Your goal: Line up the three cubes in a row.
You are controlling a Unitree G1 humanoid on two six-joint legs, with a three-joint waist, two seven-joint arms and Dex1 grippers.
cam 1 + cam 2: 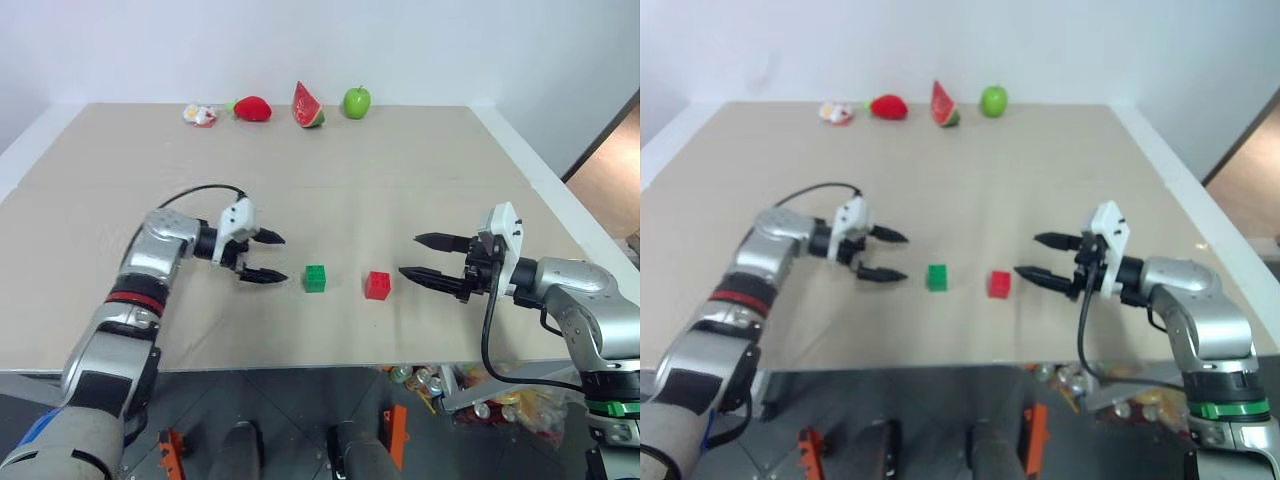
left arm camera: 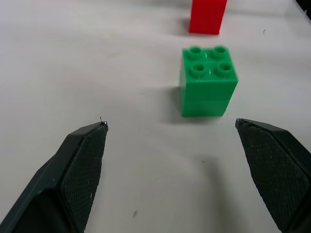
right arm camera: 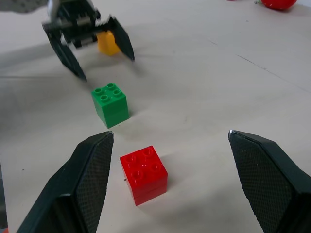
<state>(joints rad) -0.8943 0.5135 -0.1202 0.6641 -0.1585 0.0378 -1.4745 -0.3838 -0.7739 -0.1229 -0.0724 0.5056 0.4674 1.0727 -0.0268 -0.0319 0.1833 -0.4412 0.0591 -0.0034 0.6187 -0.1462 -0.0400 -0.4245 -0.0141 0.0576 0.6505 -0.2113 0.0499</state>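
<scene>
Between the two wide-open grippers, left [image 1: 264, 257] and right [image 1: 423, 257], the green cube [image 1: 315, 278] and red cube [image 1: 378, 285] are sitting apart. Neither is grasping anything. Behind the left one, the yellow cube [image 3: 108, 42] is resting.

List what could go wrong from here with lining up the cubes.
1. The yellow cube sits behind the open left claw, hidden from the head views; the arm could knock it while moving.
2. The green cube stands free just past the left claw's fingertips; a careless sweep could push it out of line with the red cube.
3. The open right claw hovers close to the red cube and could nudge it.
</scene>
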